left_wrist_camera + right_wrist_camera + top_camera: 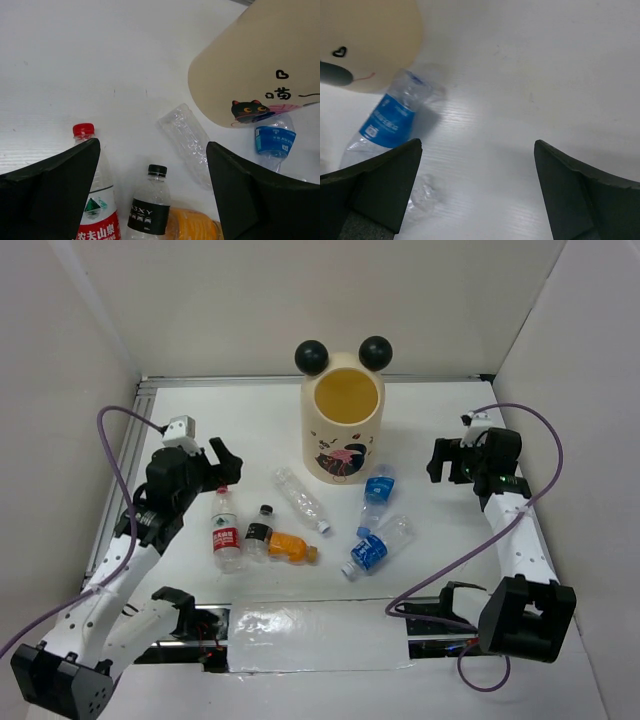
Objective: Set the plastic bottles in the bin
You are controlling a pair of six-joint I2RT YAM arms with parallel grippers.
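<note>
left gripper [222,464] agape | right gripper [446,457] agape | plastic bottles [288,546] between them, near bin [343,445]

Left wrist view: bin [240,75] cut by the upper right edge, rim out of frame, side picture only partly in. Red-label bottle [102,210] partly behind the lower-left finger, base cut by the bottom edge. Black-label bottle [150,205] also cut at the bottom. Orange bottle [192,225] shows a good part of its body at the bottom edge. Blue-label bottle [274,140]: upper end hidden behind the bin. Left gripper [152,144]: fingers [55,195] run off the bottom corners.

Right wrist view: bin blurred, cut at upper left. Blue-label bottle's lower end hidden behind the lower-left finger. Clear patch [422,195] beside that finger, too blurred to identify. Right gripper [477,142]: fingers [580,190] cut by the bottom edge.

Top view: label print too small to read.
</note>
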